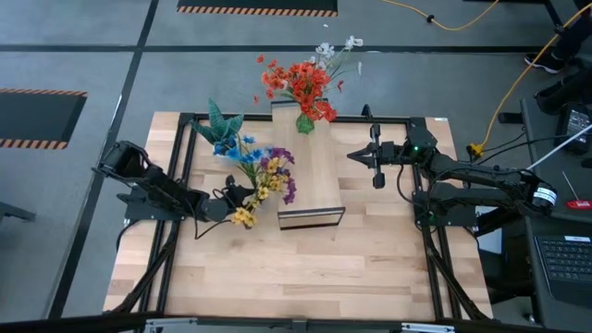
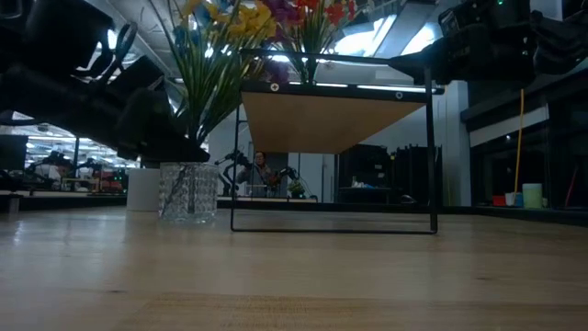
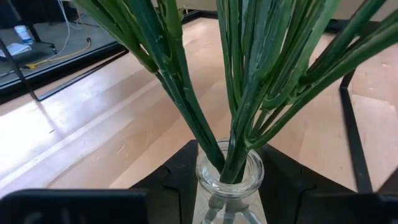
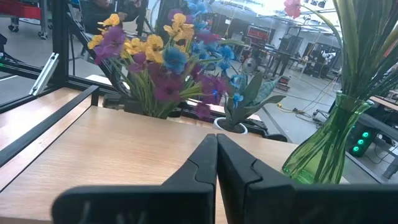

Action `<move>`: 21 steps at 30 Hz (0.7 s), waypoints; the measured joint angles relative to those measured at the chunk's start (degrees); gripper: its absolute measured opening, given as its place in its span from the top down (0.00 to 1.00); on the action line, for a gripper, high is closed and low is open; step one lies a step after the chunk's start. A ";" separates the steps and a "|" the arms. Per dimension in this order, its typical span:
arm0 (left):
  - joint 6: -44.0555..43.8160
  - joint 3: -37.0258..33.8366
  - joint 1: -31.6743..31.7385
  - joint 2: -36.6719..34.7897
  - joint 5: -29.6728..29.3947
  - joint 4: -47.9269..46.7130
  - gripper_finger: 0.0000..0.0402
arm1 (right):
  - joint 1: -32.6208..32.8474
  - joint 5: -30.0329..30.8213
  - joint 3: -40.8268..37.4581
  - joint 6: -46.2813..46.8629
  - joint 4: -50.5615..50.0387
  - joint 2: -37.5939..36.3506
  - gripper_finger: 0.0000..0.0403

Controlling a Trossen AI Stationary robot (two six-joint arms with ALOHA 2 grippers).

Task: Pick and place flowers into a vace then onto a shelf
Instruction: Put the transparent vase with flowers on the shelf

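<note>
Gripping the clear vase [image 2: 188, 191] of flowers [image 1: 264, 176] on the bench [image 1: 305, 268], the left gripper [image 1: 229, 199] sits beside the shelf [image 1: 313, 171]; the right gripper [image 1: 375, 157] is closed and empty.

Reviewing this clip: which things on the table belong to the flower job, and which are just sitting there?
Part of the job:
- mixed bunch of flowers in the clear glass vase, held by the left gripper
- red flowers in the green vase, on the shelf
- right gripper, shut, at the shelf's edge

Just sitting there:
- spiky green plant in a white pot
</note>
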 joint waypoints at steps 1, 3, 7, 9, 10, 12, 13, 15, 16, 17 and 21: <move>-0.18 -0.06 -0.43 -0.32 -0.44 -0.29 0.70 | 0.00 0.00 0.00 0.01 0.00 0.00 0.97; -0.26 -0.17 -1.13 -1.38 -1.23 -1.10 0.70 | 0.00 0.00 0.00 0.02 0.00 0.00 0.97; 0.97 -0.17 -2.53 -5.87 -2.46 -1.96 0.70 | 0.00 0.00 0.00 0.00 0.00 0.00 0.97; 1.58 -0.17 -3.29 -9.04 -3.50 -4.21 0.70 | 0.00 0.00 0.00 0.02 0.00 0.00 0.97; 1.76 -0.17 -3.59 -10.70 -3.77 -5.09 0.70 | 0.00 0.00 0.00 0.00 0.00 0.00 0.97; 2.08 -0.17 -4.27 -14.65 -4.48 -6.94 0.70 | 0.00 -0.02 0.00 0.02 0.00 0.00 0.97; 2.10 -0.17 -4.54 -16.65 -4.69 -8.02 0.70 | 0.00 0.00 0.00 0.01 0.00 0.00 0.97; 2.76 -0.17 -5.06 -20.80 -4.98 -10.91 0.70 | 0.00 0.00 0.00 0.02 -0.01 0.00 0.97; 3.28 -0.17 -5.26 -22.89 -5.18 -12.33 0.70 | 0.00 0.00 0.00 0.01 -0.01 0.00 0.97; 3.88 -0.17 -5.41 -24.84 -5.34 -13.29 0.70 | 0.00 0.00 0.00 0.02 -0.02 0.00 0.97; 7.58 -0.16 -5.67 -31.63 -5.75 -14.99 0.70 | 0.00 0.00 0.00 0.02 -0.08 0.00 0.97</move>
